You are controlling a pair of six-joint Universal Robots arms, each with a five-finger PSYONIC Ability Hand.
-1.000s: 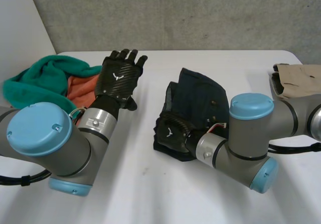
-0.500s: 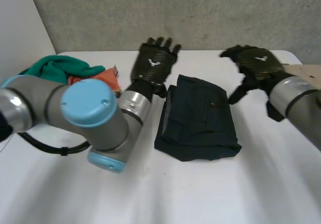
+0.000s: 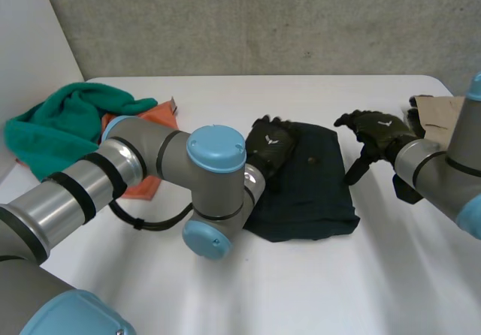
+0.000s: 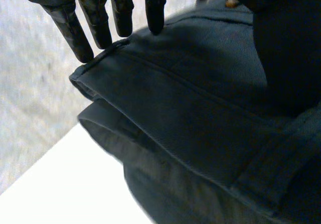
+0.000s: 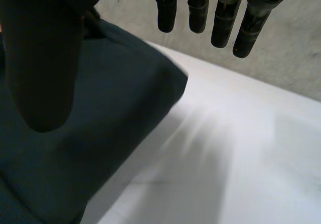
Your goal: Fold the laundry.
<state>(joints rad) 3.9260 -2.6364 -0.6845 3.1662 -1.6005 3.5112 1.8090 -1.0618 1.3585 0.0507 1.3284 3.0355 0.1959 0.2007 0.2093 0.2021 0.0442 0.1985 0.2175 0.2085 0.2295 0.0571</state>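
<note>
Reaching across the near part of the white desk [image 3: 301,290] from the left side, the left arm [image 3: 150,162] ends at a folded dark blue garment [image 3: 316,192] that lies flat near the middle of the desk. The left hand [image 3: 269,146] is moving above the garment's left part; in the left wrist view its fingers [image 4: 153,8] are straight, their tips at a folded edge of the cloth, and nothing is grasped. Just beside the garment's right edge is the right hand [image 3: 378,131], its fingers [image 5: 223,23] straight and loosely spread above bare desk, holding nothing. Its thumb hangs over the dark cloth, though contact cannot be made out. Farther back on the left, a teal towel [image 3: 56,125] is heaped against an orange cloth [image 3: 146,117], both well apart from the garment. At the far right edge lies a tan cloth [image 3: 447,113], and a grey wall [image 3: 263,19] stands behind the desk.
</note>
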